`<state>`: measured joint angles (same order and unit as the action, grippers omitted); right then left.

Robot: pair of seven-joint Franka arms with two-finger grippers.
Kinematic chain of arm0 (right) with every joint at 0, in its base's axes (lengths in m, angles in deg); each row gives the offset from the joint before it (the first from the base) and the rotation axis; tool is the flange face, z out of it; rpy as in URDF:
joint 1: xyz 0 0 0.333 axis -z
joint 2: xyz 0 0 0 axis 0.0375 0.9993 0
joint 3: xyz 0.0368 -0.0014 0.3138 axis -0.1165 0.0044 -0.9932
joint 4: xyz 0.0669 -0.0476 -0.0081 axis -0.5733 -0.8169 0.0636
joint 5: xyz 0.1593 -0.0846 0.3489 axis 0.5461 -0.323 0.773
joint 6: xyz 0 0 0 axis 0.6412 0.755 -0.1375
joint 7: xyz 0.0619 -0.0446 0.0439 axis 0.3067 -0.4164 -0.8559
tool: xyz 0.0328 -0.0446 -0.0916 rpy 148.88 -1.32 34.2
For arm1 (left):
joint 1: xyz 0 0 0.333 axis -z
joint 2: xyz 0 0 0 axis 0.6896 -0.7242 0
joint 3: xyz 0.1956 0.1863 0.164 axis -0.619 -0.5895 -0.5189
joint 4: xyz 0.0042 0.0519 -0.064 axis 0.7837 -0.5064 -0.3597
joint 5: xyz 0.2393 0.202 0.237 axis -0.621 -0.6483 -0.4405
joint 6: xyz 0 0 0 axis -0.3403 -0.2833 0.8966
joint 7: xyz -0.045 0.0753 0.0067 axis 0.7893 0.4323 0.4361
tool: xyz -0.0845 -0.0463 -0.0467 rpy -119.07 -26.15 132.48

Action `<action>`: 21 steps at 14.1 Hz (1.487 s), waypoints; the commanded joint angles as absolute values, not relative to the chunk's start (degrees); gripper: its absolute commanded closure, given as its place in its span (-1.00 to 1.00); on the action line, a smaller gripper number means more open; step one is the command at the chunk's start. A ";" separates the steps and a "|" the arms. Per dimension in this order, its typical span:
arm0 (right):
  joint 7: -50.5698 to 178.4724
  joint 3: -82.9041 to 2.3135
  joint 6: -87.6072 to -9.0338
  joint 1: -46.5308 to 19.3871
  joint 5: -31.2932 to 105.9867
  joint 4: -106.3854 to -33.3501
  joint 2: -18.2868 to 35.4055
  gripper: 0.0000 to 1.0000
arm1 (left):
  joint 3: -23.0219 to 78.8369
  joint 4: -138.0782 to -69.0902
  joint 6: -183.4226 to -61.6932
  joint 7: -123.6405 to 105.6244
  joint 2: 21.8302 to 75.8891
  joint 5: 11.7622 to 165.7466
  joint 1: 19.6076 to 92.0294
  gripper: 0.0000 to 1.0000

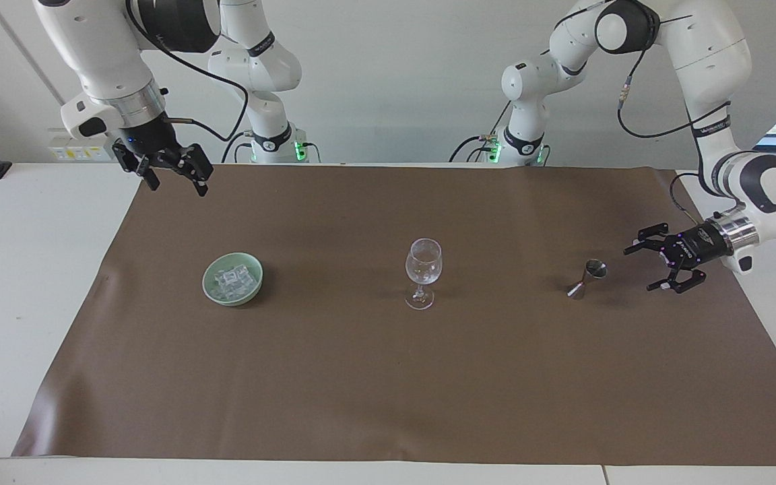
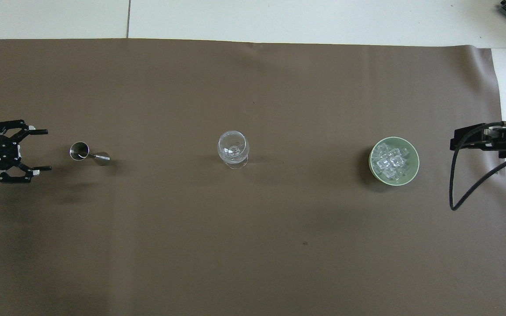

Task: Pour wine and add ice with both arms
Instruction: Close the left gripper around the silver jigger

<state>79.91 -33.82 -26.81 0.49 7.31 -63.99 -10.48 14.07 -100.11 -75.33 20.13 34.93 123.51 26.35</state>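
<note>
In the facing view nothing of the task looks done yet. The wine glass (image 1: pixel 423 272) stands upright at the middle of the brown mat (image 1: pixel 388 391) and appears empty. The ice (image 1: pixel 232 279) lies heaped in the pale green bowl (image 1: pixel 209 279) toward the right arm's end of the table. A small metal jigger (image 1: pixel 588 278) stands toward the left arm's end; whether it holds any liquid cannot be told. The left gripper (image 1: pixel 651 264) hangs low just beside the jigger, turned sideways toward it with its fingers spread and nothing between them, so picking up the jigger looks like the step in hand. The right gripper (image 1: pixel 174 176) waits high over the mat's edge, fingers apart and empty.

In the overhead view the jigger (image 2: pixel 87 153), the wine glass (image 2: pixel 233 148) and the bowl (image 2: pixel 414 163) stand in one row, well apart. The left gripper (image 2: pixel 40 149) has its spread fingers short of the jigger. Pouring and adding ice (image 2: pixel 391 160) both remain.
</note>
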 commanded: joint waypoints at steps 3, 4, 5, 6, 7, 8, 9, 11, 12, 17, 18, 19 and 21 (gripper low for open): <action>80.65 -34.06 -25.91 1.02 7.90 -63.50 -10.56 -1.00 | 12.40 -106.62 -78.48 11.85 34.66 125.75 27.87 -1.00; 80.65 -34.06 -25.91 1.02 7.90 -63.50 -10.56 -1.00 | 12.40 -107.06 -78.48 11.93 34.75 126.89 27.87 -1.00; 80.65 -34.06 -25.91 1.10 7.90 -63.50 -10.56 -1.00 | 12.40 -107.76 -78.57 11.85 34.66 127.59 27.87 -1.00; 80.65 -34.06 -25.91 1.02 7.90 -63.50 -10.56 -1.00 | 12.40 -107.85 -78.74 11.85 34.58 127.95 27.87 -1.00; 80.65 -34.06 -25.91 1.10 7.90 -63.50 -10.56 -1.00 | 12.40 -108.11 -79.01 11.85 34.57 129.08 27.96 -1.00; 80.65 -34.06 -25.91 1.10 7.90 -63.50 -10.56 -1.00 | 12.49 -109.07 -79.79 11.85 34.49 130.05 28.04 -1.00; 80.65 -34.06 -25.91 1.02 7.90 -63.50 -10.56 -1.00 | 12.49 -109.78 -80.15 11.41 34.66 130.67 28.39 -1.00; 80.65 -34.06 -25.91 1.02 7.90 -63.50 -10.56 -1.00 | 12.66 -110.84 -80.41 10.53 34.58 132.08 28.84 -0.96; 80.65 -34.06 -25.91 1.02 7.90 -63.50 -10.56 -1.00 | 12.84 -111.36 -80.59 9.40 34.57 132.52 29.10 -0.95; 80.65 -34.06 -25.91 1.02 7.90 -63.50 -10.56 -1.00 | 13.37 -113.04 -80.59 6.84 34.58 134.81 30.07 -0.81; 80.65 -34.06 -25.91 1.10 7.90 -63.50 -10.56 -1.00 | 13.37 -113.04 -80.68 6.84 34.49 134.81 30.07 -0.81; 80.65 -34.06 -25.91 1.10 7.90 -63.50 -10.56 -1.00 | 13.45 -113.04 -80.77 6.84 34.49 134.90 30.24 -0.80; 80.65 -34.06 -25.91 1.10 7.90 -63.50 -10.56 -1.00 | 13.45 -113.04 -80.85 6.84 34.49 136.47 30.86 -0.79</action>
<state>79.91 -33.82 -26.81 0.49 7.31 -63.99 -10.48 13.85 -111.76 -79.42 7.90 33.93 134.26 29.71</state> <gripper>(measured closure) 0.000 0.101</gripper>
